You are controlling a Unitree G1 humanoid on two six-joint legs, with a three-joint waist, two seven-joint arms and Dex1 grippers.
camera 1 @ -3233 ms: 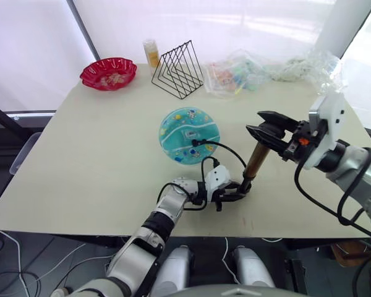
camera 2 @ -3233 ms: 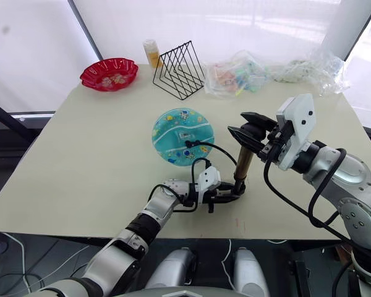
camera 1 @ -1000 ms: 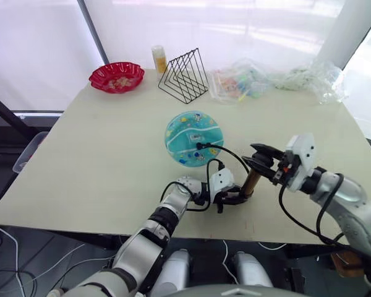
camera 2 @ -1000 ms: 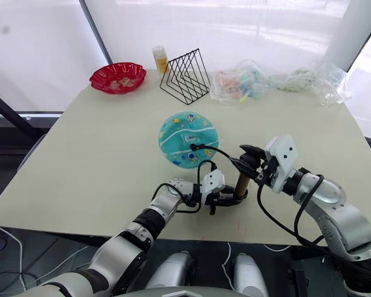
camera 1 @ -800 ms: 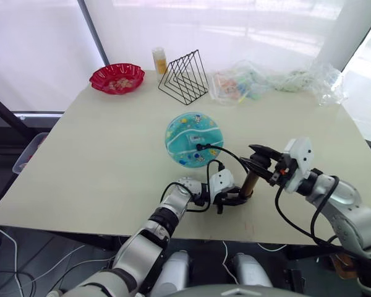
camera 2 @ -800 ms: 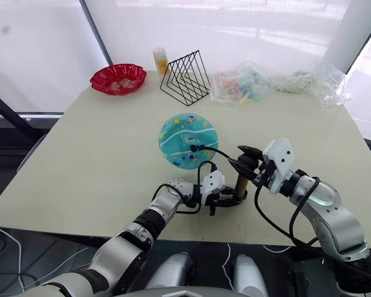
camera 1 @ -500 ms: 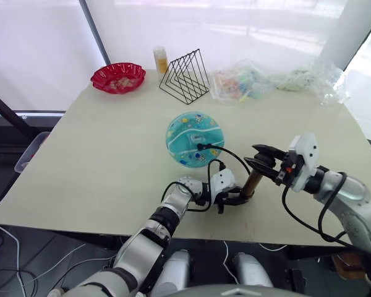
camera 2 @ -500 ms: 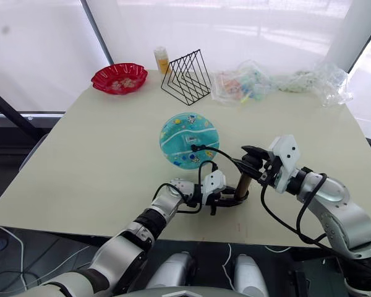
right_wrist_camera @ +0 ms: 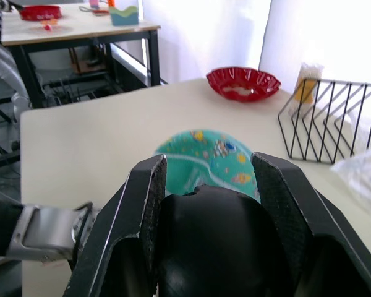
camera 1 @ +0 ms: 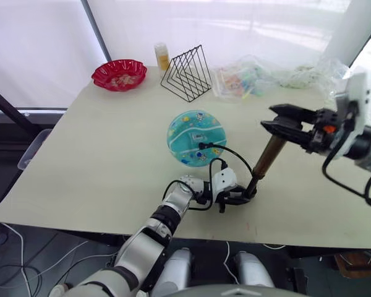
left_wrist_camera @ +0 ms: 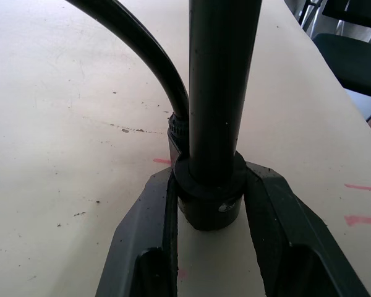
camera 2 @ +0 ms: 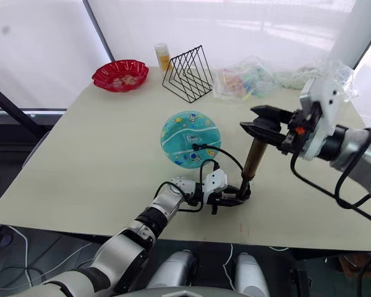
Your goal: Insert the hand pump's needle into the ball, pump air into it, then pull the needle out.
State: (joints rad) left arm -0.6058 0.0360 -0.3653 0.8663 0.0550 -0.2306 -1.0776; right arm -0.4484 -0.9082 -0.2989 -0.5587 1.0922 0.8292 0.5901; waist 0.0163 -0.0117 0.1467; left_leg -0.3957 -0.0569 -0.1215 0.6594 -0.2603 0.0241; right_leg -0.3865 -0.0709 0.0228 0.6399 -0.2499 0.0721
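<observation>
Left hand (camera 1: 237,198) low, fingers clamped shut; right hand (camera 1: 283,126) raised, fingers likewise gripping.

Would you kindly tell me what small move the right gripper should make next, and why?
Probably push the black T-handle down: the right gripper clasps it raised, the left gripper pins the gold-bronze hand pump base, and the thin black hose reaches the teal rubber ball.

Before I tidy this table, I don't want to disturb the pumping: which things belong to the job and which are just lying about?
In use:
gold-bronze metal hand pump
its thin black hose
teal rubber ball with white stripes

Lying about:
red scalloped dish
black wire rack
small yellow bottle
clear plastic bags
</observation>
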